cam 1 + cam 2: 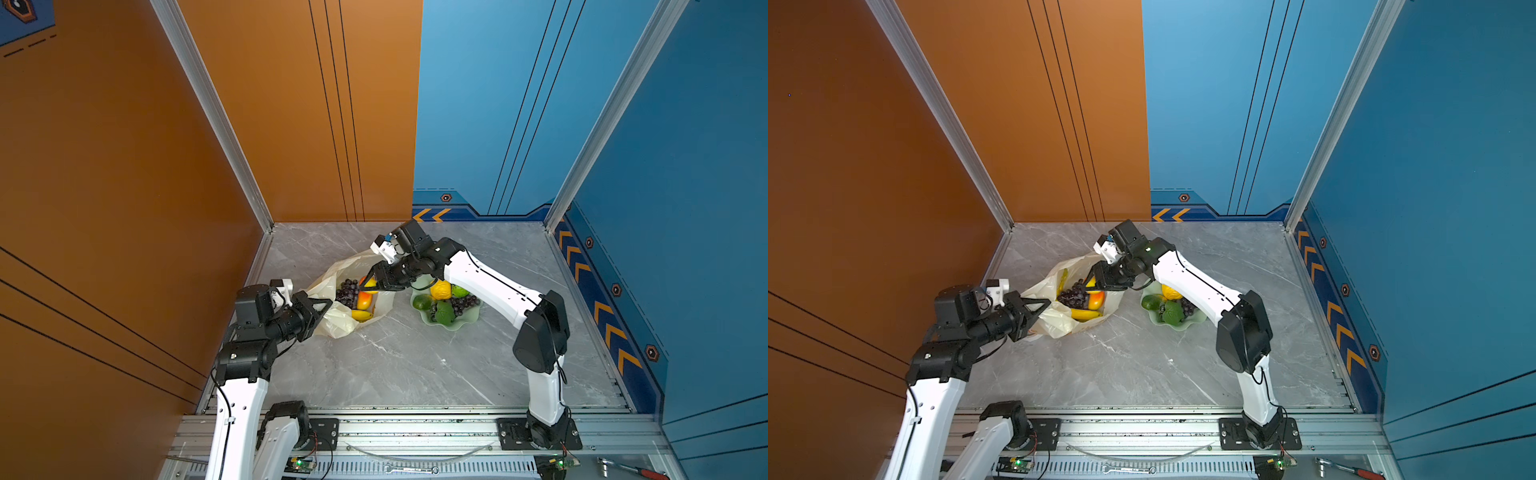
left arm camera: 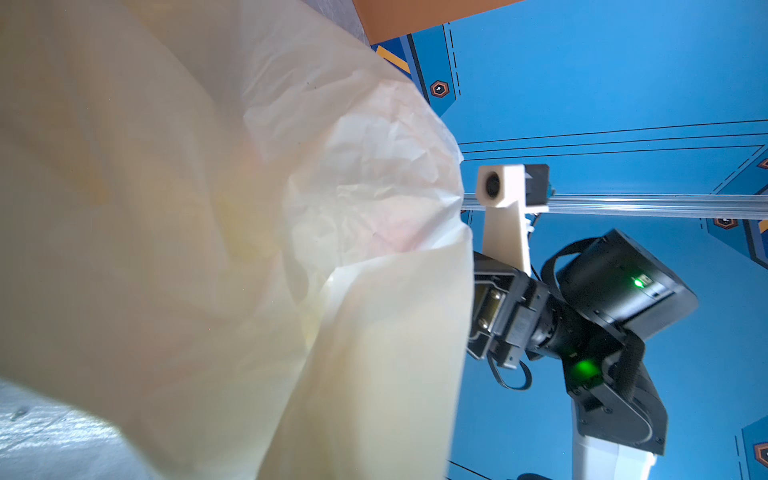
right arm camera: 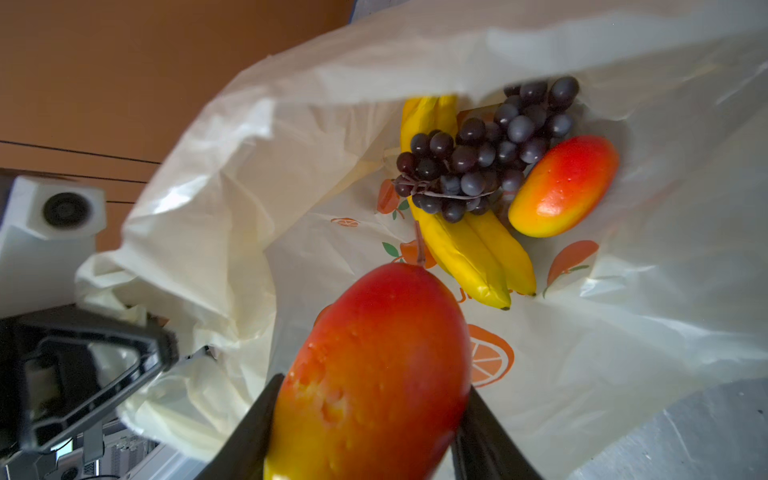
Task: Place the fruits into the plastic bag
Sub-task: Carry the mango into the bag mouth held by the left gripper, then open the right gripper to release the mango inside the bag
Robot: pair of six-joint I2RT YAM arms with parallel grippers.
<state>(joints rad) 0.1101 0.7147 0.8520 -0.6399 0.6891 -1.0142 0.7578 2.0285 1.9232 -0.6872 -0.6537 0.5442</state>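
Desk [image 1: 415, 365]: plastic bag [image 1: 336, 322] lies left of centre in both top views, mouth open. The left tool [image 1: 330, 303] is pinched shut on its rim. Pale green dish [image 1: 465, 325] just right of it holds more fruits [image 1: 441, 289]. Right tool [image 1: 368, 284] clamps a mango [image 3: 374, 353] over the mouth. Banana bunch [image 3: 469, 249], grapes [image 3: 478, 166] and second mango [image 3: 565, 187] are inside. Risk: the thin film slips from the left pinch, the mouth collapses, and the mango lands on the desk.

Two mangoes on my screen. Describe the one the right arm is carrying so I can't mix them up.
Find the cream plastic bag lying open on the marble table, left of the green dish. The right gripper hangs over its mouth, with the mango clamped between its jaws. The other mango lies loose inside the bag, beside the grapes and bananas.
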